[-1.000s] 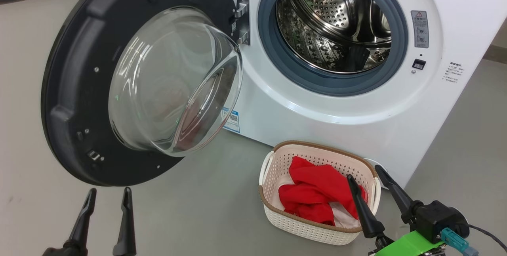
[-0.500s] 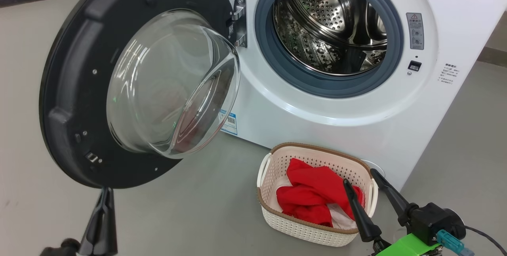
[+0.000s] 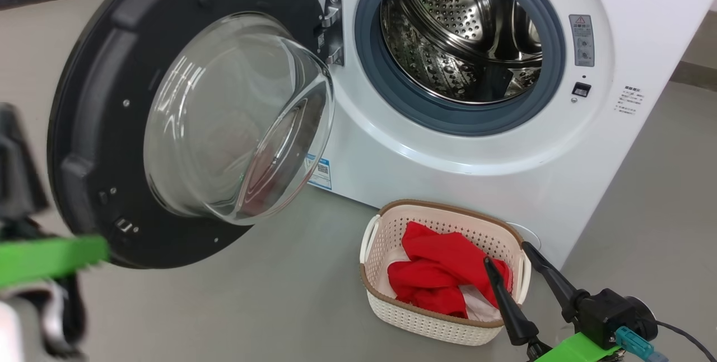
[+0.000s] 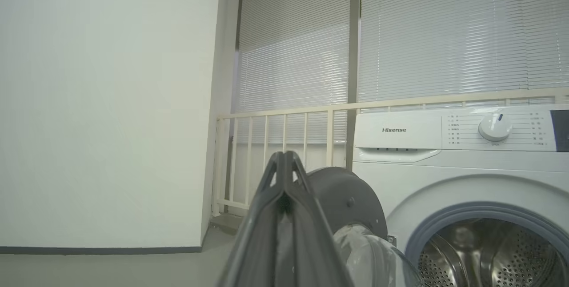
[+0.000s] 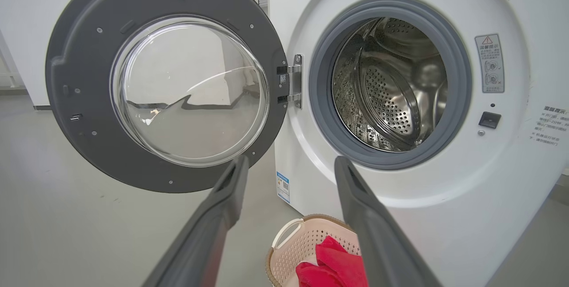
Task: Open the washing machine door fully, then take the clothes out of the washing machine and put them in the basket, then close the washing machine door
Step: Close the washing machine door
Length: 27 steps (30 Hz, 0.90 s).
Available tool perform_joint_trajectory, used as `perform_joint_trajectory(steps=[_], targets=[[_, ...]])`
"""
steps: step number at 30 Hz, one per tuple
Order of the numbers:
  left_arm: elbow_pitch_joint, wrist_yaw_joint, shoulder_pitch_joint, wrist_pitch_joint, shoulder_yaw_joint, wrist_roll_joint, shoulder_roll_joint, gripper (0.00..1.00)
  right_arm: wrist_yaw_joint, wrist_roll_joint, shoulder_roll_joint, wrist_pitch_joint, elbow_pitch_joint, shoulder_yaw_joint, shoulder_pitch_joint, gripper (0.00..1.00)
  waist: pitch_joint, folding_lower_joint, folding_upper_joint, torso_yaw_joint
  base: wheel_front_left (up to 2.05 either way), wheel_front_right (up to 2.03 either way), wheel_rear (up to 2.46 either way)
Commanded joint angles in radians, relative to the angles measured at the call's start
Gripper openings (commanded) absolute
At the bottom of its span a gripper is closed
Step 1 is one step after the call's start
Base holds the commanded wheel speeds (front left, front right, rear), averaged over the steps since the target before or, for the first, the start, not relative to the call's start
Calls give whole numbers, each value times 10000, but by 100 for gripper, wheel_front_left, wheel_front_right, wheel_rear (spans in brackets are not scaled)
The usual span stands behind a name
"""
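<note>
The washing machine point(image 3: 504, 182) stands with its door point(image 3: 89, 126) swung wide to the left, the glass bowl bulging outward. Its steel drum point(image 3: 459, 37) holds no fabric that I can see. Red and white clothes point(image 3: 442, 272) lie in the cream basket point(image 3: 420, 323) on the floor in front of the machine. My right gripper point(image 3: 507, 254) hangs open just above the basket's right end, nothing between its fingers; in its own wrist view the right gripper point(image 5: 291, 159) points at the machine. My left gripper point(image 4: 284, 158) is shut on nothing, pointing past the door's edge point(image 4: 351, 193). The left wrist point(image 3: 50, 258) is blurred at the far left.
Grey floor point(image 3: 280, 295) spreads left of the basket under the open door. A cream railing point(image 4: 284, 136) and blinds stand behind the machine, a white wall point(image 4: 106, 100) to its left. A cable point(image 3: 689, 334) trails from my right wrist.
My left gripper has shut and its arm has risen to the left edge of the head view, beside the door's rim. The head camera shifted slightly. The right gripper stays open.
</note>
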Motion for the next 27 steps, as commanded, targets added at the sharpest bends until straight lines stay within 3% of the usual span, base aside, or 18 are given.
perform_joint_trajectory(steps=[1,8,18,23,27], targets=[[123,15,-692,-44,574,-47,413,0,63,199,-158,-65,-247,206,-342,100,99,0,0,-144,0,0,0],[3312,-272,-2900,115,2033,-2102,700,0,63,207,-273,-65,-229,343,-484,100,361,0,0,-717,0,0,0],[7597,109,-5337,3092,3908,-5070,1779,0,63,269,-420,-65,-161,490,-569,100,395,0,0,-1256,0,0,0],[8821,563,-5860,4418,4405,-5823,2181,0,63,287,-468,-65,-148,563,-598,100,417,0,0,-1369,0,0,0],[9384,537,-6077,5377,4519,-6212,2327,0,63,296,-490,-65,-135,595,-615,100,449,0,0,-1423,0,0,0]])
